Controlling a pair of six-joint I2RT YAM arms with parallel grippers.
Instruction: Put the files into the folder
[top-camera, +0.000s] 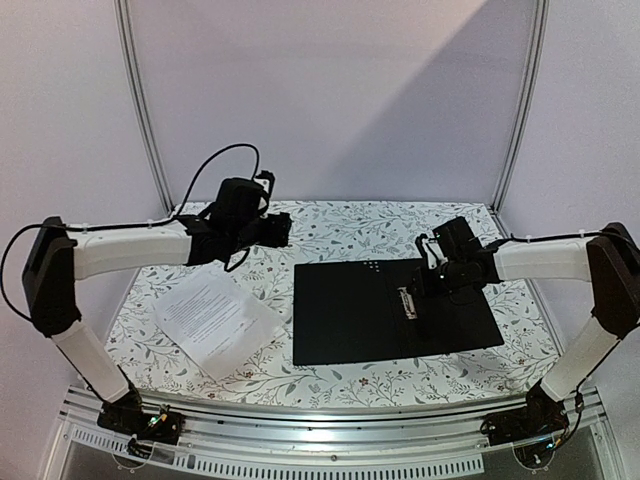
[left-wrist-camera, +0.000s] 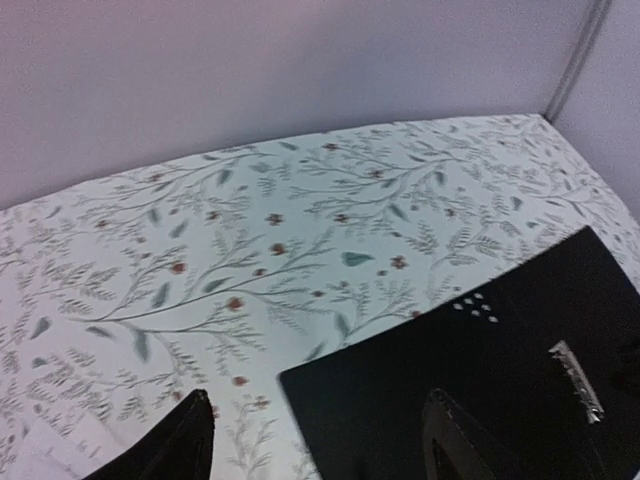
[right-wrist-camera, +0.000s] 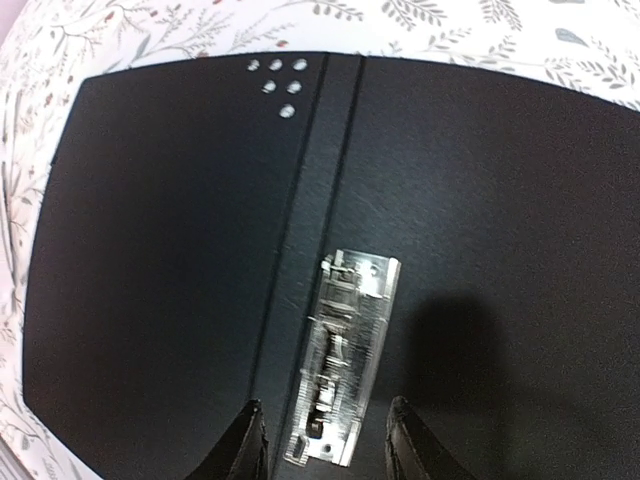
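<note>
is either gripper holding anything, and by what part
Nothing is held. The left gripper hangs open above the table; the right gripper straddles the clip in the folder, untouched.

Metal clip (right-wrist-camera: 345, 360) rises between jaws of my right gripper (right-wrist-camera: 325, 445) (only bump on folder (top-camera: 340, 320)). Open strip of table (top-camera: 340, 225) along far edge; files (top-camera: 215, 320) lie flat near left edge.
</note>
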